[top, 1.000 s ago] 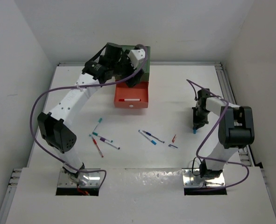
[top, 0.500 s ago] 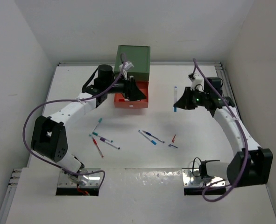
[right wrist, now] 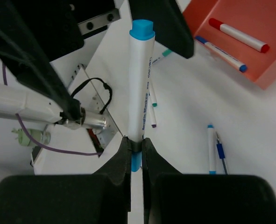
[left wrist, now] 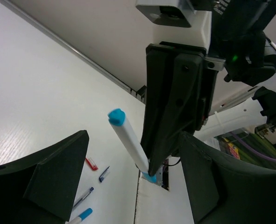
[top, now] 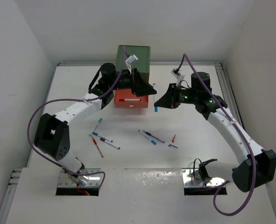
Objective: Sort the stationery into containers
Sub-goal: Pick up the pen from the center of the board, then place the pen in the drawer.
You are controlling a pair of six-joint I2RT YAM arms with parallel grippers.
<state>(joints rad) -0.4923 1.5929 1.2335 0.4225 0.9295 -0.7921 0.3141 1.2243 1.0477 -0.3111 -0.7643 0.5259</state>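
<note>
My right gripper [top: 159, 102] is shut on a white marker with blue ends [right wrist: 138, 84], held in the air just right of the open orange-red drawer [top: 128, 103]. The drawer sticks out of the dark green cabinet [top: 134, 57]. It holds a red-capped marker [right wrist: 238, 35] and a blue pen [right wrist: 220, 52]. My left gripper [top: 148, 88] is open and empty at the drawer's right front corner, facing the held marker [left wrist: 128, 142]. The marker's capped tip points at the gap between the left fingers [right wrist: 162, 25]. Several pens lie loose on the table [top: 58, 93].
Loose pens lie in two groups: teal, purple and red ones at the left [top: 102, 138], blue ones [top: 151, 136] with a short red piece [top: 173, 138] and a blue piece [top: 173, 146] in the middle. Purple cables loop off both arms. White walls enclose the table.
My right gripper lifted the blue marker off the table at the right and swung it left to the drawer. My left gripper moved from over the cabinet to the drawer's right front.
</note>
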